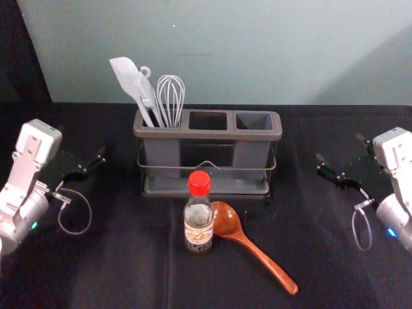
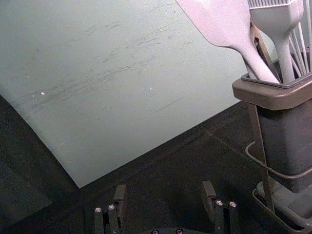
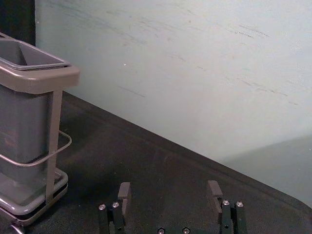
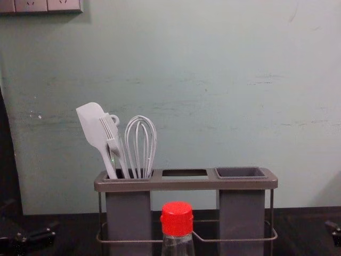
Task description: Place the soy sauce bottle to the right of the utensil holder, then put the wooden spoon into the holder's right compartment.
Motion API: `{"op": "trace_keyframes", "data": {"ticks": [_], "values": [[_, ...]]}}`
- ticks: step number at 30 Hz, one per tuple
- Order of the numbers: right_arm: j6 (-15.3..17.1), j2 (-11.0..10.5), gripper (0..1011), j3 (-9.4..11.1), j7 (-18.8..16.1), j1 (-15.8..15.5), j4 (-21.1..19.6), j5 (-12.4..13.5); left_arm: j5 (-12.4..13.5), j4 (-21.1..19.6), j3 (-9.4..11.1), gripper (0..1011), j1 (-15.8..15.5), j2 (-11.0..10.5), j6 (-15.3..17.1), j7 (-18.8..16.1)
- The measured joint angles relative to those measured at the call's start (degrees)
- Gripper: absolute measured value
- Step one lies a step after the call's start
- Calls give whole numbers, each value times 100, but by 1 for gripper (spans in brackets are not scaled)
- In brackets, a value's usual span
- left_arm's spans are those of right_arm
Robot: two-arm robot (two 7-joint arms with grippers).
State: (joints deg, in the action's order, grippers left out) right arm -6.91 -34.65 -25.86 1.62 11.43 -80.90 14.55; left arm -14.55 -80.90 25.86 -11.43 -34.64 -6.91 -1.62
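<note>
The soy sauce bottle (image 1: 198, 215), red-capped, stands upright in front of the utensil holder (image 1: 207, 134). Just right of it lies the wooden spoon (image 1: 257, 250), bowl beside the bottle, handle slanting toward the front right. In the chest view the bottle (image 4: 177, 226) rises before the holder (image 4: 186, 184). The holder's right compartment (image 3: 29, 61) has no utensil in it. My left gripper (image 1: 84, 168) is open left of the holder; its wrist view shows the gripper (image 2: 165, 200) with its fingers apart. My right gripper (image 1: 341, 158), also open, hovers right of the holder; in its wrist view the gripper (image 3: 169, 200) holds nothing.
A white spatula (image 1: 132, 84), a brush and a whisk (image 1: 170, 96) stand in the holder's left compartment. The black-covered table (image 1: 129, 270) meets a pale wall (image 1: 257, 51) behind the holder. A socket panel (image 4: 45, 5) is on the wall at upper left.
</note>
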Motion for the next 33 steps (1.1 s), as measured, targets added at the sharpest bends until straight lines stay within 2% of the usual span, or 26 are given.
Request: {"op": "trace_keyframes", "data": {"ticks": [33], "values": [[0,0,1000,0,0,0,0,0,0,0,0,1000,0,0,0,0]]}}
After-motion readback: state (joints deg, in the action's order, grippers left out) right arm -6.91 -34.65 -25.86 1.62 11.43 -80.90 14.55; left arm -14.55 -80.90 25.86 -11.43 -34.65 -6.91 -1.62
